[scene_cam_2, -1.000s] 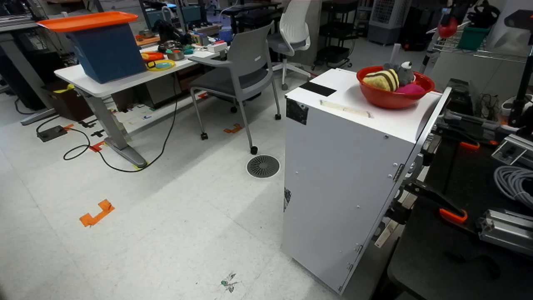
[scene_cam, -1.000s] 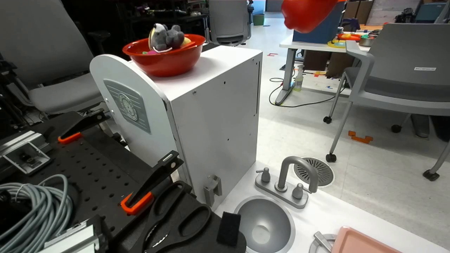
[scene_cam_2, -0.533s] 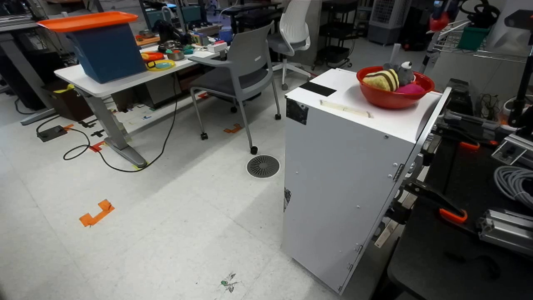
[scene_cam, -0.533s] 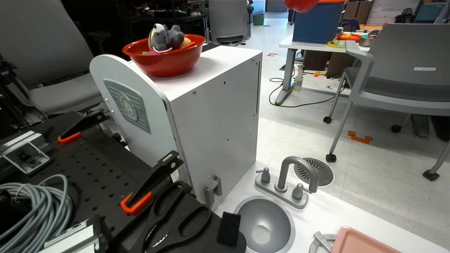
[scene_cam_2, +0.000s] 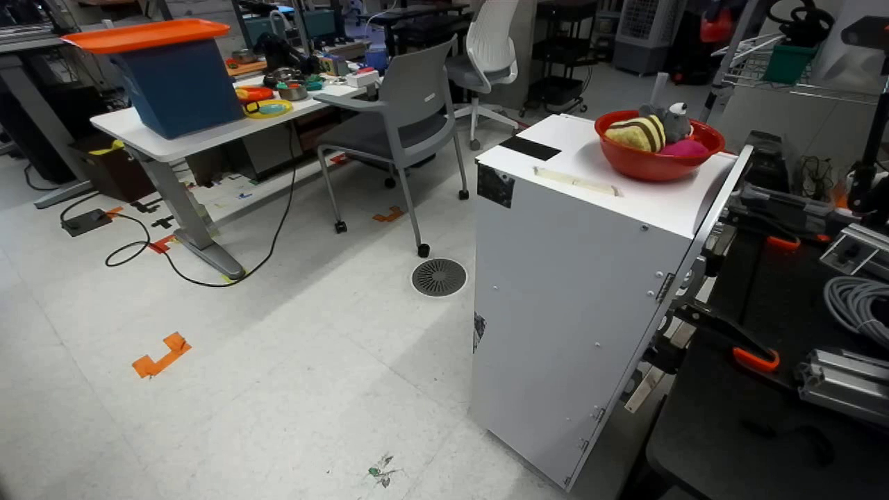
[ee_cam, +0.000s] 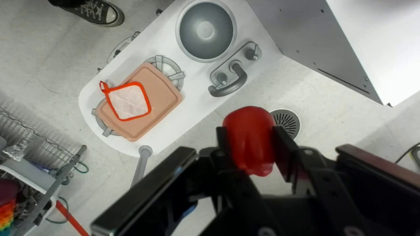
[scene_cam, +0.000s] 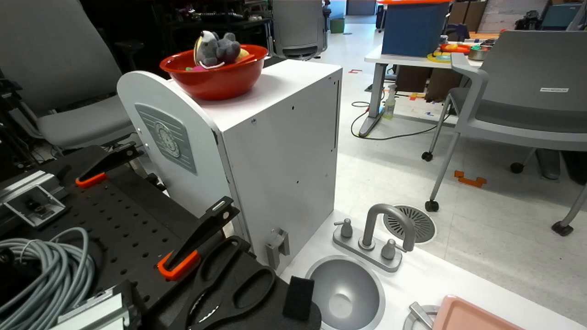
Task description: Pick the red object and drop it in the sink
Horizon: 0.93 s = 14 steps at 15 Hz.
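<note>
The red object (ee_cam: pixel 250 141) is up in the gripper (ee_cam: pixel 250 131), pinched between the two fingers (ee_cam: pixel 283 149), rounded end poking out past the tips. In the wrist view it shows against the floor (ee_cam: pixel 331 108), off the edge of the white bench (ee_cam: pixel 197 88), well apart from the sink (ee_cam: pixel 197 46).

Sink is ahead and left of the gripper, round grey basin, open side up. Faucet (ee_cam: pixel 228 90) sits on the gripper's side of the basin, a knob at each end of its base plate. Farther left of the gripper, same bench: pink tray (ee_cam: pixel 160 88) across two burners (ee_cam: pixel 159 62), red-edged pot holder (ee_cam: pixel 128 101) lying on it, loop past the tray's edge.

Drain (ee_cam: pixel 288 123) shows just ahead of the gripper's right finger, partly hidden. Cabinet (ee_cam: pixel 305 39) ahead-right of the gripper; in both exterior views a red bowl (scene_cam_2: pixel 646 167) of plush toys (scene_cam_2: pixel 635 133) stands on top.

Wire rack (ee_cam: pixel 49 141) far left of the gripper, sneaker (ee_cam: pixel 110 14) far ahead-left, beyond the bench.
</note>
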Each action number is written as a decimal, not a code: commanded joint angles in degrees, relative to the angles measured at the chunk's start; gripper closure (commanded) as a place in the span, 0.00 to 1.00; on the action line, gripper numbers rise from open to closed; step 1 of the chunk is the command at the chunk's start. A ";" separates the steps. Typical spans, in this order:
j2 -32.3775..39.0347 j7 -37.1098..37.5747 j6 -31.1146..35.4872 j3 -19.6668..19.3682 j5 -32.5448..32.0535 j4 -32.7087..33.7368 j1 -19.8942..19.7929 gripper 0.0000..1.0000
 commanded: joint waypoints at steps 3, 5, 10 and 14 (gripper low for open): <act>0.16 -8.70 4.39 0.47 9.88 -1.10 0.25 0.88; 0.70 -11.31 4.30 0.48 12.45 -1.41 0.19 0.88; 1.58 -14.14 3.72 0.42 14.15 -2.03 -0.05 0.78; 2.17 -13.43 3.28 0.74 13.86 -1.64 0.18 0.58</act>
